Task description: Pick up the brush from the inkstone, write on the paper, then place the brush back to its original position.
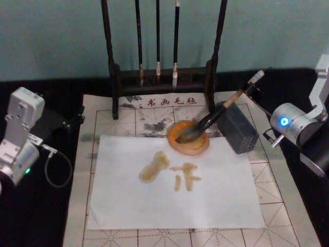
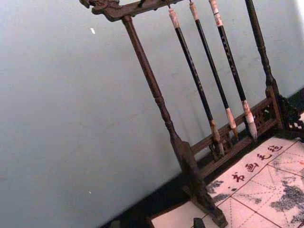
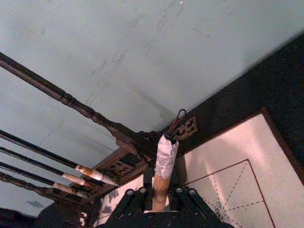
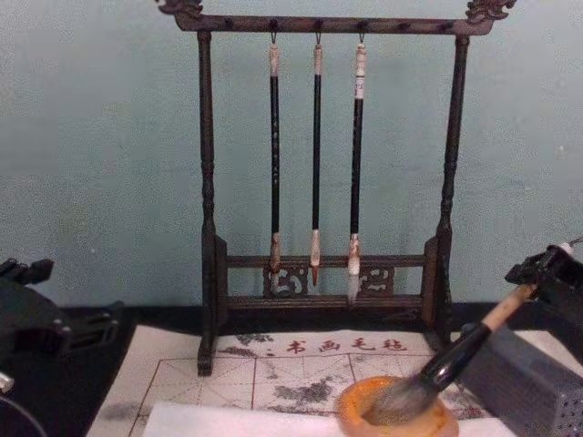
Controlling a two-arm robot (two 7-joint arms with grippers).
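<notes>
The brush (image 1: 216, 114) at rest in the inkstone (image 1: 201, 148), the paper (image 1: 221, 200) marked.
The bristle head lies inside the dish; the handle tilts up toward the right arm (image 1: 295, 123). The sheet's middle bears amber strokes (image 1: 177, 174). A grey perforated box (image 1: 239, 131) stands just beside the inkstone.

Four red characters (image 1: 172, 102) — 书画毛毡 — run along the far edge of the beige gridded mat (image 1: 272, 180), before the brush stand (image 1: 164, 77).
</notes>
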